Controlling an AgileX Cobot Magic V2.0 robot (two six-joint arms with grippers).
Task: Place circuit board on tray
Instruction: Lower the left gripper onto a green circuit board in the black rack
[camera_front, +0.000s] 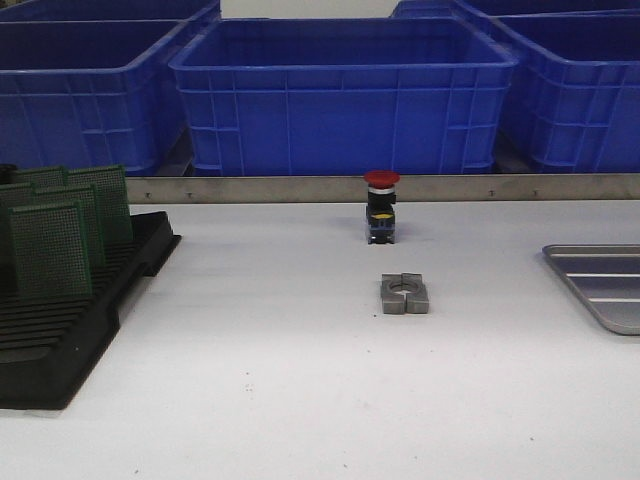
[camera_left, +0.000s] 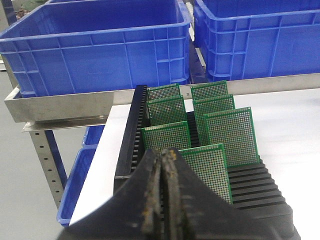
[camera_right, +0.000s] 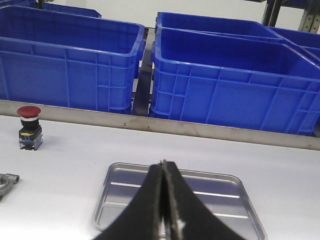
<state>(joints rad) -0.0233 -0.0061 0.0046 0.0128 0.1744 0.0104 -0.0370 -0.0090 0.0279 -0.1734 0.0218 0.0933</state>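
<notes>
**Boards sit ahead of the left gripper**

The circuit boards (camera_left: 180, 137) stand upright in the black rack (camera_front: 70, 330) at the table's left, directly ahead of the left gripper (camera_left: 164, 200), its fingers pressed together and empty. The tray (camera_right: 175, 200) lies far right, under the right gripper (camera_right: 163, 200), likewise closed.

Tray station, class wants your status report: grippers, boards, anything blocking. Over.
Left gripper shut, empty, above rack. Right gripper shut, empty, over tray. Circuit boards racked upright, tray bare. Push button and metal block mid-table.
</notes>
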